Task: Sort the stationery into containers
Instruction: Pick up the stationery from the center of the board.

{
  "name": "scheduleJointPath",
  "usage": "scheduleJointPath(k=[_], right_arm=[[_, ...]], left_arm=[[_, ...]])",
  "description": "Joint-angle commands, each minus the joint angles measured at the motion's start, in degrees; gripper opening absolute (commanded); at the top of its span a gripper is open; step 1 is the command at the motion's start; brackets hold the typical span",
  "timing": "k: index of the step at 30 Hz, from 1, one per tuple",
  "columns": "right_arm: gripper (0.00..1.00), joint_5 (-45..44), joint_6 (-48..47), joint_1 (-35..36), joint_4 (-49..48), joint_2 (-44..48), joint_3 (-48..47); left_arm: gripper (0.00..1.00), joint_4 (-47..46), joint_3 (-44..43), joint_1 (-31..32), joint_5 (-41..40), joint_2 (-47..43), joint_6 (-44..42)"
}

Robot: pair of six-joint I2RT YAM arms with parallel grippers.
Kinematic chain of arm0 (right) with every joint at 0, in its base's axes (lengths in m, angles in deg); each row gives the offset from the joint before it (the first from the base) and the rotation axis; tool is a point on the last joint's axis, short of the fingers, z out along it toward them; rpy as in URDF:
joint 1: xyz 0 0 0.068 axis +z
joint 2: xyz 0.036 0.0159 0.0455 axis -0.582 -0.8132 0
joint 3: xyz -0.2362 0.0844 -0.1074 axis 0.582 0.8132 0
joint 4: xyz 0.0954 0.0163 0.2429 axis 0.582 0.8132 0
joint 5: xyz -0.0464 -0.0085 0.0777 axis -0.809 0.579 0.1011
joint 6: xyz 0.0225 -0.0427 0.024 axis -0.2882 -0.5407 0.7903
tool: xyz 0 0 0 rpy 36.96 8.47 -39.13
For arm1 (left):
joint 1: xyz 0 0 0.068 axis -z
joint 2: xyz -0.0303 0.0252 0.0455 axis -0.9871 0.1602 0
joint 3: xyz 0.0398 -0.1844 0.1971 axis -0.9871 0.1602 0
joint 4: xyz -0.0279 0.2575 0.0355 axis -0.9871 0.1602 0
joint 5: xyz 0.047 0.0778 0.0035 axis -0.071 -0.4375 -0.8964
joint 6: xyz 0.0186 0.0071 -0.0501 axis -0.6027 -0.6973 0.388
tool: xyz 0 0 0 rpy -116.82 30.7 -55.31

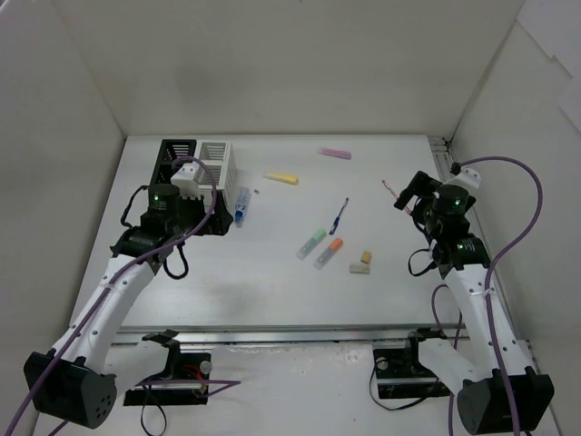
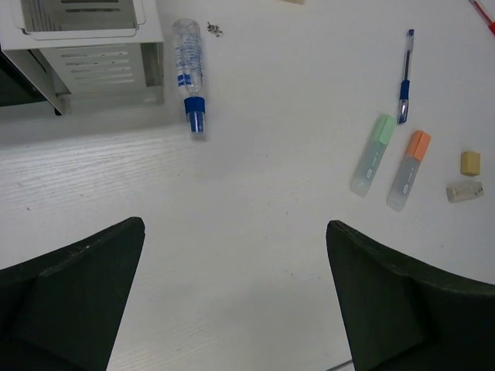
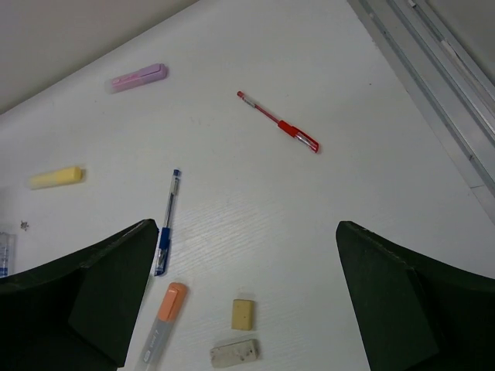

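The joined containers stand at the back left, one black (image 1: pixel 176 154) and one white (image 1: pixel 218 160); the white one also shows in the left wrist view (image 2: pixel 85 42). A blue-capped bottle (image 1: pixel 241 207) (image 2: pixel 189 73) lies just right of them. A green-capped highlighter (image 1: pixel 311 243) (image 2: pixel 372 154), an orange-capped highlighter (image 1: pixel 329 253) (image 3: pixel 162 325), a blue pen (image 1: pixel 339 216) (image 3: pixel 167 224) and two beige erasers (image 1: pixel 363 263) (image 3: pixel 243 314) lie mid-table. A yellow highlighter (image 1: pixel 281 178), a pink highlighter (image 1: pixel 334 153) and a red pen (image 3: pixel 278 122) lie farther back. My left gripper (image 1: pixel 204 218) (image 2: pixel 235 224) and right gripper (image 1: pixel 404 195) (image 3: pixel 246 226) are open and empty above the table.
White walls close in the table on the left, back and right. A metal rail (image 3: pixel 433 85) runs along the right edge. A tiny dark speck (image 2: pixel 214 30) lies beside the bottle's end.
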Motion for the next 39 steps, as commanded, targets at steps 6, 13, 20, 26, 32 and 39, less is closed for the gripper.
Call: scheduleJointPath(k=[6, 13, 20, 26, 32, 39], right_arm=[[0.98, 1.7, -1.9, 0.5, -2.3, -1.2, -2.6], [0.98, 6.9, -4.9, 0.3, -3.5, -1.6, -2.6], [0.98, 6.8, -5.6, 0.6, -5.2, 1.2, -0.5], [0.98, 5.9, -6.8, 0.6, -8.7, 3.3, 1.9], [0.98, 4.5, -7.4, 0.6, -9.4, 3.2, 2.3], [0.98, 2.4, -7.9, 0.5, -9.5, 2.1, 2.2]], left_arm=[[1.00, -3.4, -0.5, 2.7, -4.4, 6.0, 2.7], [1.00, -9.1, 0.4, 3.2, -9.9, 14.9, 2.0], [1.00, -15.4, -0.3, 3.7, -10.0, 23.4, 2.6], [1.00, -16.0, -5.3, 3.7, -10.7, 31.7, 2.5], [1.00, -16.5, -9.6, 3.7, -11.3, 38.2, 2.5], [0.92, -15.2, -14.4, 3.7, -11.6, 44.7, 2.3]])
